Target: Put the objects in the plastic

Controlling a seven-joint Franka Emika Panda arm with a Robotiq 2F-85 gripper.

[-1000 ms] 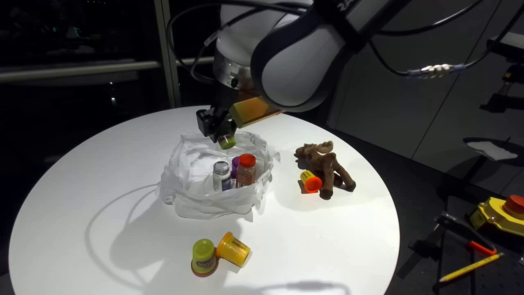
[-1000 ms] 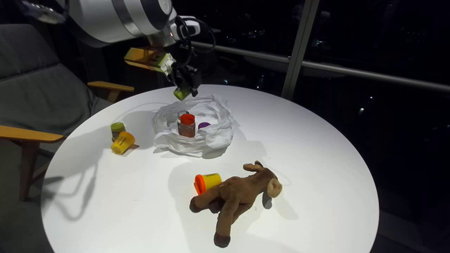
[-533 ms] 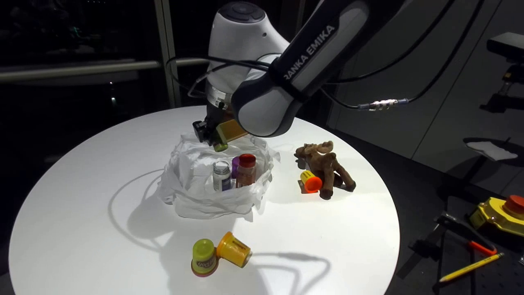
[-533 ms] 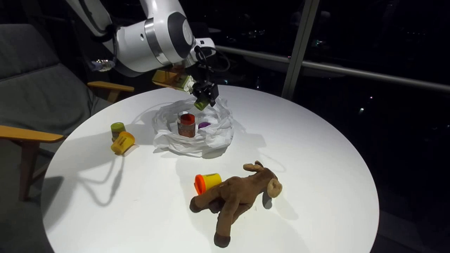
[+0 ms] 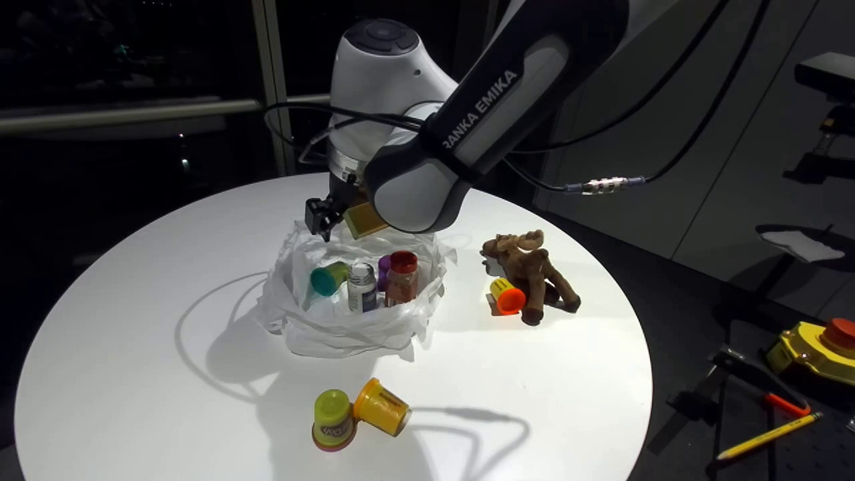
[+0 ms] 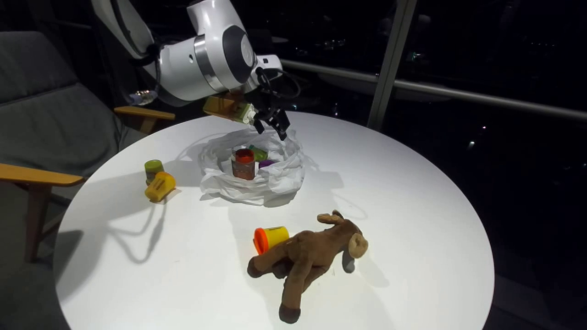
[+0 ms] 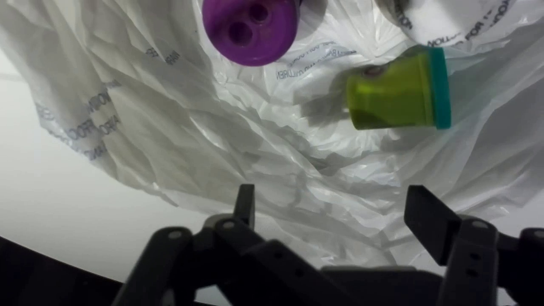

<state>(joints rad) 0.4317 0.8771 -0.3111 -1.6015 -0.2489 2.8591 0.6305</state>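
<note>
Hovers, with black two-fingered gripper (image 7: 333, 206) splayed, over edge of crumpled whitish plastic bag (image 5: 347, 337), clear of green plastic cup (image 7: 389, 97) inside!

The green cup (image 7: 395, 93), gripped a second ago, now lies on its side in the plastic bag (image 7: 161, 119), upper right in the wrist view. The gripper (image 6: 271, 133), jaws now apart, sits lower and farther right in an exterior view.
</note>
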